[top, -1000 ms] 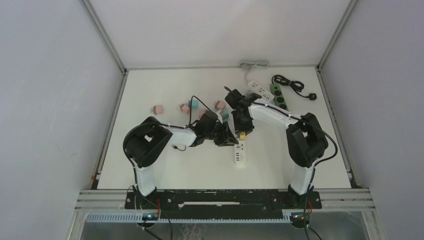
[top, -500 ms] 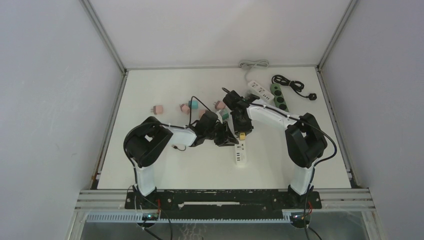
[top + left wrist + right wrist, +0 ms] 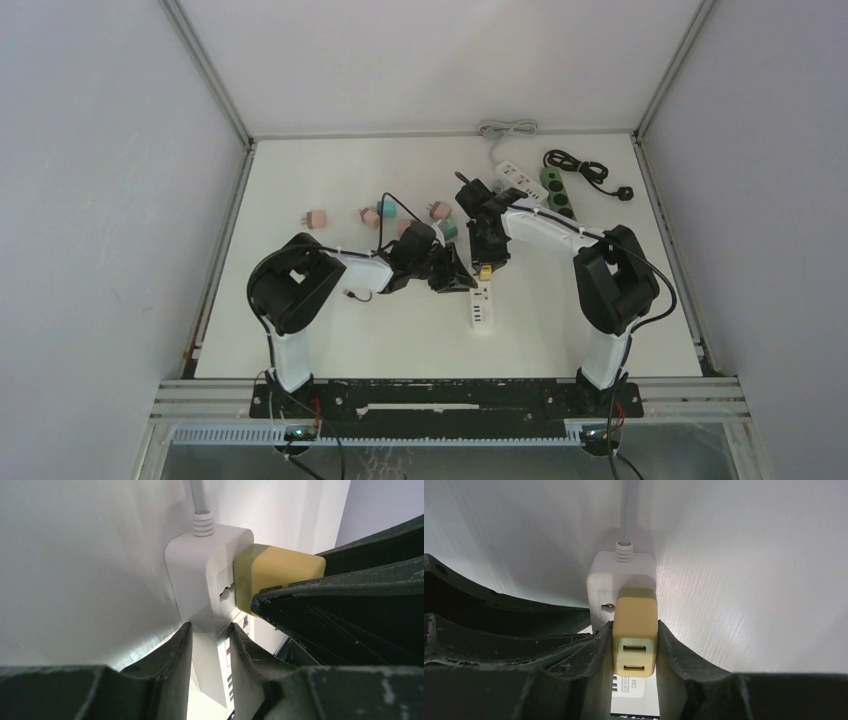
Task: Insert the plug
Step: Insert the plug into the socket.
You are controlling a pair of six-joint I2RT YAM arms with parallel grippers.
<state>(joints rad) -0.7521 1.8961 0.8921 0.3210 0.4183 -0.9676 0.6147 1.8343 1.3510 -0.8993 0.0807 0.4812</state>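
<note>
A white power strip point(image 3: 481, 307) lies on the table's middle. My left gripper point(image 3: 210, 635) is shut on its side near the cable end point(image 3: 200, 580). A yellow plug with two USB ports point(image 3: 634, 632) sits on the strip's first socket point(image 3: 606, 600). My right gripper point(image 3: 634, 635) is shut on this yellow plug, one finger on each side. In the left wrist view the yellow plug point(image 3: 277, 572) stands against the strip with a right finger point(image 3: 350, 610) over it. From above the plug point(image 3: 484, 270) shows under the right gripper point(image 3: 487, 255).
Several pink and teal plugs point(image 3: 378, 212) lie behind the left arm. A second white strip point(image 3: 520, 180), a green strip point(image 3: 556, 190) and a black cable point(image 3: 585, 170) lie at the back right. The left arm point(image 3: 300, 280) reaches to the middle and holds the strip there.
The right wrist has shifted slightly over the strip while holding the yellow plug. The left gripper and the strip have not moved.
</note>
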